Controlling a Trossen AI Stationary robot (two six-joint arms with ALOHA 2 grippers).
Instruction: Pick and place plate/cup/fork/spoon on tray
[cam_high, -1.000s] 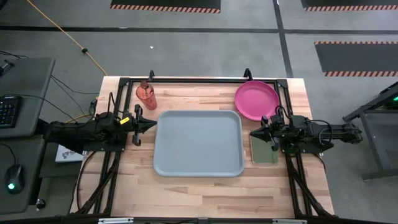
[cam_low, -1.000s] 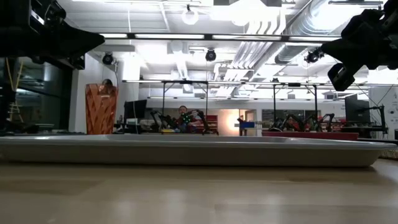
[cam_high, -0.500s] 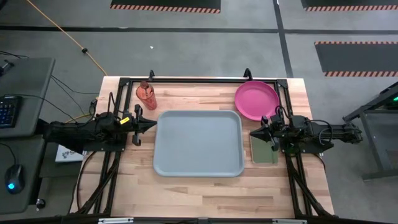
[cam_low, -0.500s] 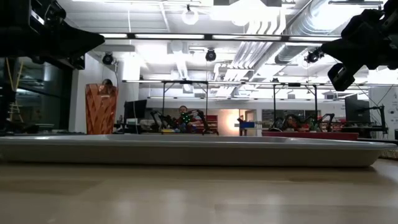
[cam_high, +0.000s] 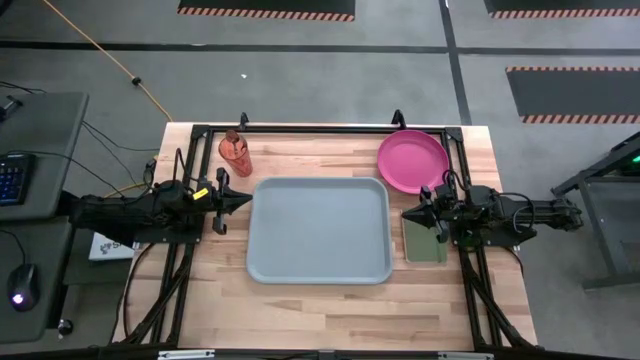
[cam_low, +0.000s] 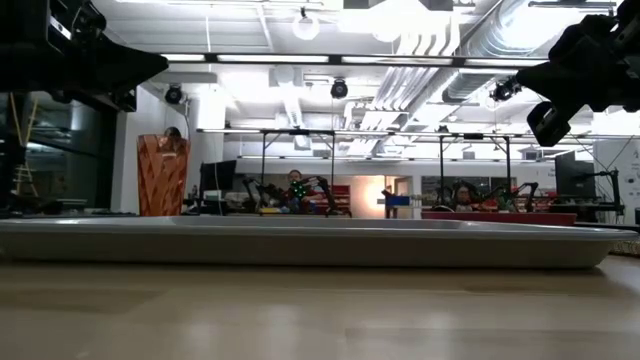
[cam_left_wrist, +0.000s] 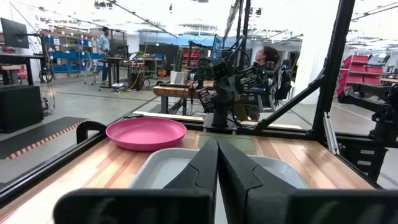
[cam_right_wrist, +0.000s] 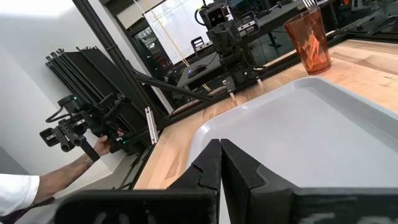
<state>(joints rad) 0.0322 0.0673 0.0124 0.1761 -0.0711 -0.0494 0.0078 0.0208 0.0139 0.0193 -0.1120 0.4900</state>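
The pale blue-grey tray (cam_high: 318, 230) lies flat in the middle of the table. The pink plate (cam_high: 412, 161) rests on the table at the far right, beyond the tray's far right corner. The red-orange cup (cam_high: 236, 152) stands upright at the far left, with something sticking out of its top. My left gripper (cam_high: 248, 201) is shut and empty, hovering at the tray's left rim. My right gripper (cam_high: 405, 214) is shut and empty, hovering at the tray's right rim. The cup also shows in the right wrist view (cam_right_wrist: 310, 36), and the plate in the left wrist view (cam_left_wrist: 146, 133).
A dark-green rectangular pad (cam_high: 424, 240) lies under my right arm, right of the tray. A black metal frame (cam_high: 320, 130) runs along the table's far edge and sides. A person's hand (cam_right_wrist: 93, 158) holds a device beyond the table's near side.
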